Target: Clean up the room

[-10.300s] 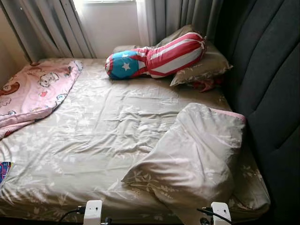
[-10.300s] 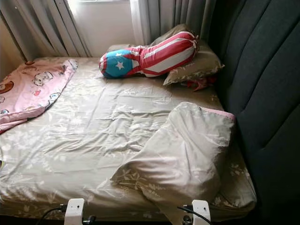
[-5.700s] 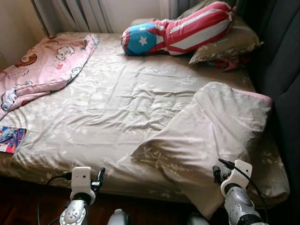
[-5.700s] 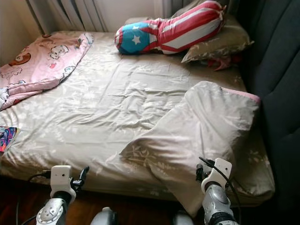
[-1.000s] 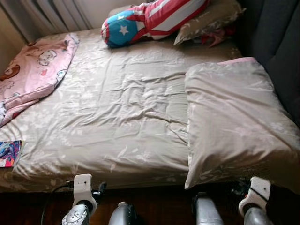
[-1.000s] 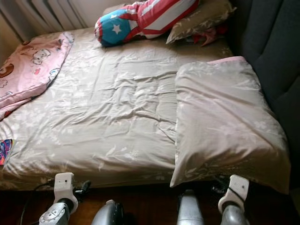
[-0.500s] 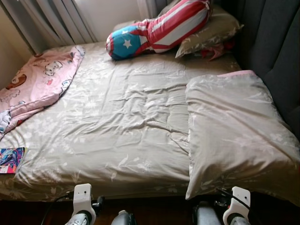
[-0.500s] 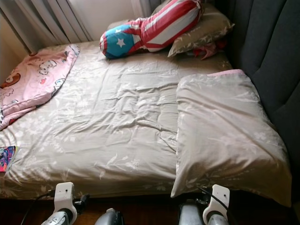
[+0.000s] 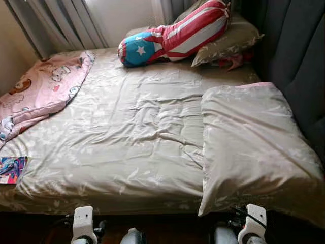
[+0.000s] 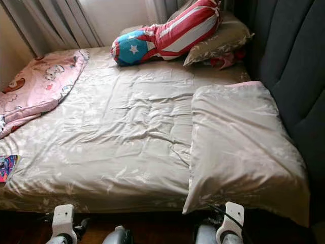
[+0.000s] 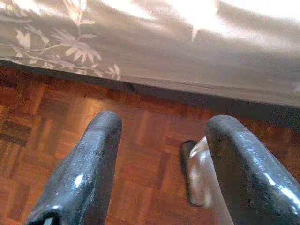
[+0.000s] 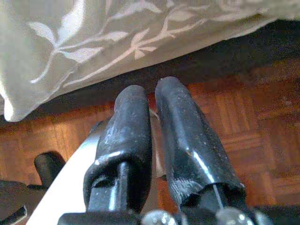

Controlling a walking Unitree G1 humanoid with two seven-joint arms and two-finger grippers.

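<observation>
A large beige floral pillow (image 9: pixel 251 147) lies flat on the bed's right side, along the dark padded headboard (image 9: pixel 299 61). Its near corner hangs over the bed's front edge. A pink cartoon blanket (image 9: pixel 43 91) is bunched at the far left. At the back, a red, white and blue star bolster (image 9: pixel 172 35) leans on a second beige pillow (image 9: pixel 228 40). My left gripper (image 11: pixel 161 136) is open over the parquet floor, just below the sheet's edge. Under the pillow's hanging corner, my right gripper (image 12: pixel 152 93) is shut on nothing. Both wrists (image 9: pixel 83 223) sit low before the bed.
A colourful booklet (image 9: pixel 11 169) lies at the bed's left front corner. Something red (image 9: pixel 231 62) is tucked under the back pillow. Grey curtains (image 9: pixel 56 25) hang behind the bed. The wrinkled beige sheet (image 9: pixel 132 132) covers the mattress. Brown parquet floor (image 11: pixel 56 112) runs under the bed's front.
The big pillow, earlier askew and crumpled, now lies flat and straight beside the headboard. Over the last second the view has tilted up a little and both wrists sit lower in it.
</observation>
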